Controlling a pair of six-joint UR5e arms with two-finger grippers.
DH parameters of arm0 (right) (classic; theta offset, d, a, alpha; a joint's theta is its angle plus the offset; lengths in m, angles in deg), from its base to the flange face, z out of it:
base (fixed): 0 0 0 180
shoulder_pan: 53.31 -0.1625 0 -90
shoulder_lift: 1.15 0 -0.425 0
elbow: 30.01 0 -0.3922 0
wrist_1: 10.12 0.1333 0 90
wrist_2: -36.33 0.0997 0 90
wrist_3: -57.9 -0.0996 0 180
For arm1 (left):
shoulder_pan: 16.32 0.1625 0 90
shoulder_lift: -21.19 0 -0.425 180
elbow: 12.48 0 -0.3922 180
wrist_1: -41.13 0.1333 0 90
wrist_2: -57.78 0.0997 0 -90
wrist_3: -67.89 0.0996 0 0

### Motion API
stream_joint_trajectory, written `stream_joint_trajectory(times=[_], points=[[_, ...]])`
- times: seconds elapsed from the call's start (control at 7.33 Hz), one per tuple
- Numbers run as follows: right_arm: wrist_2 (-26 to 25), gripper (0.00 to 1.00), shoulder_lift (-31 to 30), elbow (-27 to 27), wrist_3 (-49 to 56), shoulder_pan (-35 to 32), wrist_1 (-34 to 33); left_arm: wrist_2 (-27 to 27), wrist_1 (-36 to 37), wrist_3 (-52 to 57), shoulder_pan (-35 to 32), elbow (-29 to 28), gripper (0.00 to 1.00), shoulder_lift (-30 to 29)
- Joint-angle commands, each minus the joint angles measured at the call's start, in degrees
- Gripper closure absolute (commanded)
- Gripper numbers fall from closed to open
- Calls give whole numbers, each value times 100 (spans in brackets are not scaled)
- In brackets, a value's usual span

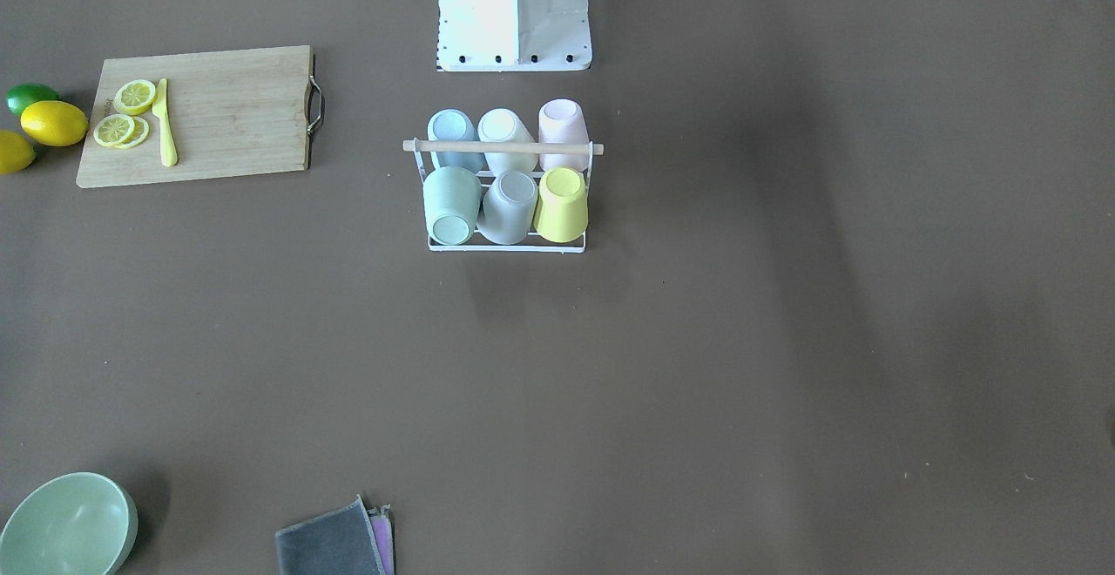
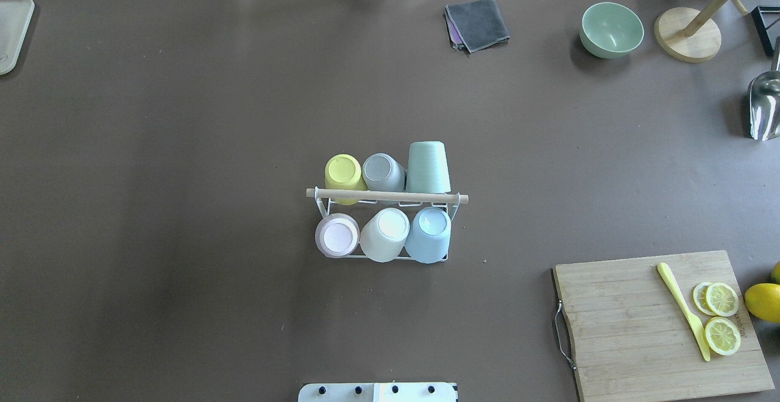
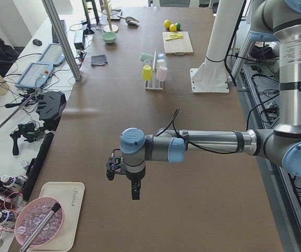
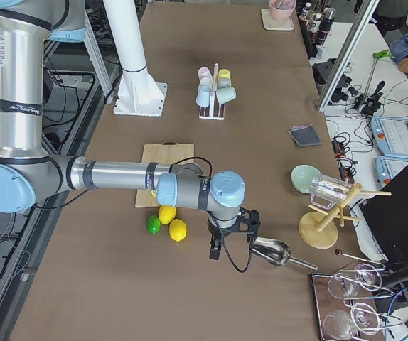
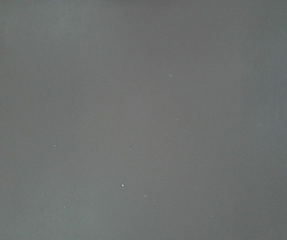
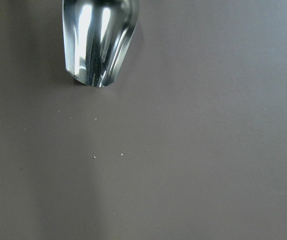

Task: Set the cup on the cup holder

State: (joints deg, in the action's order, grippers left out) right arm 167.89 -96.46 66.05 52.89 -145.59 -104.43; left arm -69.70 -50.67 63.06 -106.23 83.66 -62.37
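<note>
Seen facing the robot, the cup holder (image 1: 503, 147) stands midway along the surface (image 1: 784, 340), nearer the robot's edge. All six places are filled and no loose cup is in sight, so the task looks done, and the main danger is a needless further reach. The green cup (image 1: 452, 203), in the row away from the robot, leans outward more than its neighbours, so a knock to the holder could slide it off. Overhead, neither arm shows, and that cup's whole side is visible, which fits the lean. From the left end, the left claw (image 3: 134, 190) hangs over bare surface near that end, well apart from the holder; whether it is released or clenched I cannot tell. From the right end, the right claw (image 4: 215, 249) hangs just beside a metal scoop (image 4: 269, 251). It is released, and a careless swing could strike the scoop. The left wrist view shows only bare surface, while the right wrist view shows the scoop's bowl close by.
</note>
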Motion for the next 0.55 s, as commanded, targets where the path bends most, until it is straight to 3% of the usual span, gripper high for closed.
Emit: stream_joint_trajectory(times=[0.0, 0.41], points=[[1, 0, -5, 0, 0, 0, 0, -14, -57, -35, 0, 0, 2, -46], [-16, 0, -5, -9, 9, 0, 0, -14, -66, -36, 0, 80, 2, -47]])
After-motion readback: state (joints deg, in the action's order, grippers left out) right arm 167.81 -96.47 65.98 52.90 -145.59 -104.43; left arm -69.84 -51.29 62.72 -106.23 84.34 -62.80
